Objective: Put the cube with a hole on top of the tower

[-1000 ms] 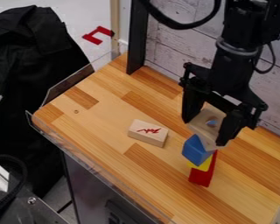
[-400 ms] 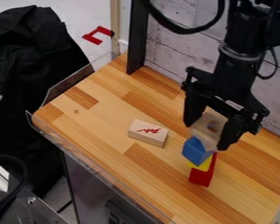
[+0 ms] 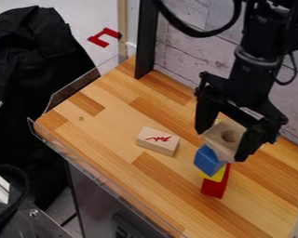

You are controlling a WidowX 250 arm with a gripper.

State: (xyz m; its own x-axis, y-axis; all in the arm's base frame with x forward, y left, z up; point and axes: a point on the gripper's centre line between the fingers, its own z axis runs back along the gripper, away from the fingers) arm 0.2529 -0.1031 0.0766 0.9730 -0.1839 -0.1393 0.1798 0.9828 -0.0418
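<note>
Shift: gripper [image 3: 221, 145] and holed cube [image 3: 217, 135] have edged slightly downward in the view.
Pincer: closed on the pale wooden cube, held tilted.
Cube: at the blue block [image 3: 207, 161] atop the tower; contact unclear.
Tower: blue above yellow [image 3: 218, 175] and red [image 3: 213, 187].
Counter: striped wood [image 3: 114, 125], clear rim [image 3: 74, 88], scribbled block [image 3: 158, 141] lying flat.
Room: whitewashed plank wall [image 3: 182, 56], black cloth [image 3: 33, 69], red piece [image 3: 100, 41] on pale floor [image 3: 80, 23].
</note>
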